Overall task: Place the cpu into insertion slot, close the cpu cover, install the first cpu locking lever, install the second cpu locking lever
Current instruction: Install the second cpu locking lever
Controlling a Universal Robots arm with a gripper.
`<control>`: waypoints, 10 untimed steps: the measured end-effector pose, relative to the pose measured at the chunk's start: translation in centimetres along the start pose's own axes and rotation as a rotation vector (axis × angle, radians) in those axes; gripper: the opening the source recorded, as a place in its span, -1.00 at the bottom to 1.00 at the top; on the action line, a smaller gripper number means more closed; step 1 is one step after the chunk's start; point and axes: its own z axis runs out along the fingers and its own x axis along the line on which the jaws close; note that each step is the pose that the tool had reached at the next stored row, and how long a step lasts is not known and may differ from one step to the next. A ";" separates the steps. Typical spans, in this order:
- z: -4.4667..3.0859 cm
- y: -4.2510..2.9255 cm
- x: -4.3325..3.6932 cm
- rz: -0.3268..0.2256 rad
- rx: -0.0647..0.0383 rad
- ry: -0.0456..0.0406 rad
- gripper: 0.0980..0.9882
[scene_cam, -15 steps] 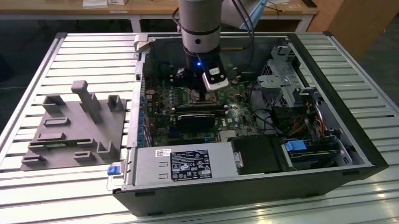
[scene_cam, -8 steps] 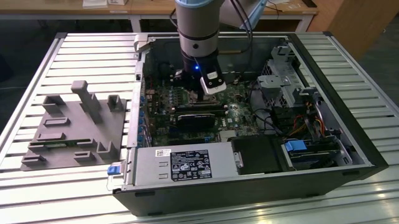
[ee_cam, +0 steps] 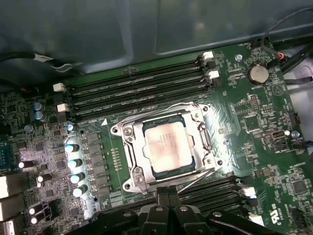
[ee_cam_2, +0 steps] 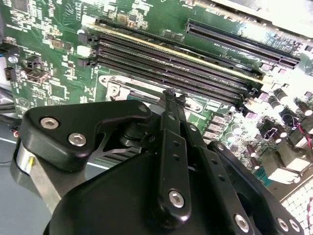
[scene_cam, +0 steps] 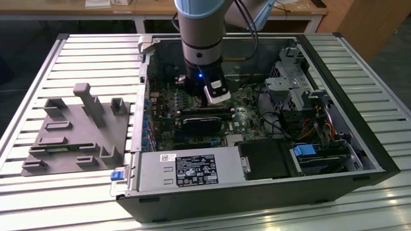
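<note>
While I hang inside the open black computer case [scene_cam: 359,159], my black gripper [ee_cam: 168,196] sits just above the green circuit board [ee_cam: 254,122], its fingers [ee_cam_2: 172,105] pressed together on nothing. Seen from the first wrist view, the flat square chip with the dull silver-grey top [ee_cam: 168,147] lies in the silver-rimmed square socket [ee_cam: 128,131], with the thin silver metal frame [ee_cam: 196,147] lying down around it, between the long black memory slots [ee_cam: 137,90].
</note>
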 end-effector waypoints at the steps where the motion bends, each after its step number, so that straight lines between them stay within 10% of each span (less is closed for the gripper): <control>1: 0.06 -0.12 0.03 0.000 -0.006 0.0017 -0.99; 10: 0.43 -1.29 -0.04 0.002 -0.063 0.0166 -0.99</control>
